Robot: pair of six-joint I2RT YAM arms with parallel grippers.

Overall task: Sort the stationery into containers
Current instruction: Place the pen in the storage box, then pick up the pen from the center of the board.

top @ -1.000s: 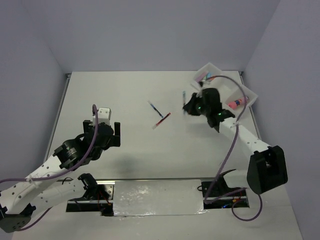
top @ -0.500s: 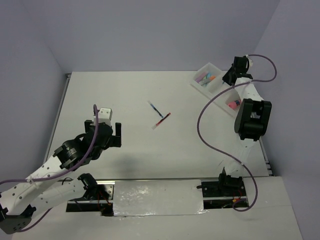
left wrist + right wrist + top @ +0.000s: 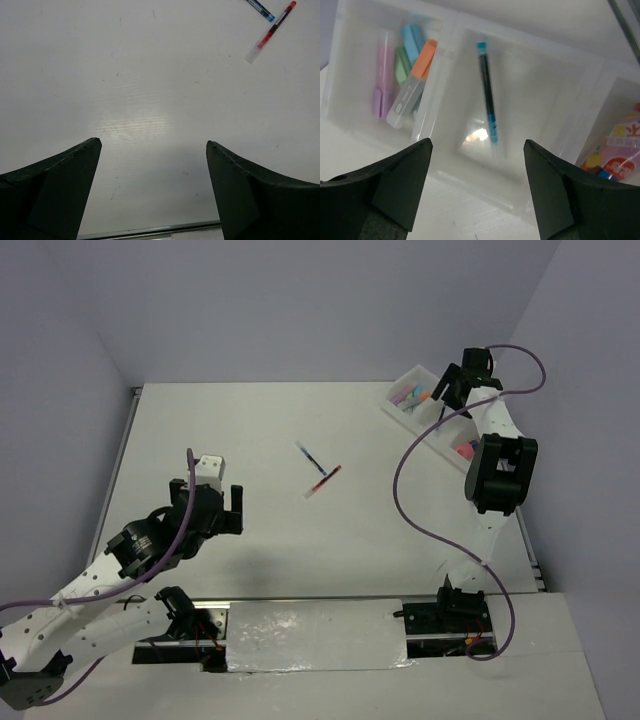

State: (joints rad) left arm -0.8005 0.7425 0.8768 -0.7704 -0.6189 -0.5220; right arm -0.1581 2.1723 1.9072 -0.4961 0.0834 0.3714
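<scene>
The white three-compartment tray [image 3: 487,438] sits at the far right of the table. My right gripper [image 3: 449,400] hangs open over its middle compartment with nothing between its fingers [image 3: 477,144]. A blue pen [image 3: 487,100] lies loose in that compartment. The left compartment holds purple [image 3: 380,87], green [image 3: 400,65], light blue [image 3: 412,40] and orange [image 3: 412,80] highlighters. The pink-and-orange marker [image 3: 620,145] is in the right one. A blue pen [image 3: 310,457] and a red pen [image 3: 324,481] lie mid-table. My left gripper [image 3: 207,490] is open and empty [image 3: 153,144], well to their near left.
The two loose pens, blue [image 3: 261,8] and red [image 3: 270,32], show at the top right of the left wrist view. The right arm's purple cable [image 3: 410,480] loops over the table's right side. The table's metal edge [image 3: 510,490] runs close beside the tray.
My right arm swung from mid-table out to the tray. Its jaws then opened, and a blue pen now lies in the middle compartment. The left arm stayed still.
</scene>
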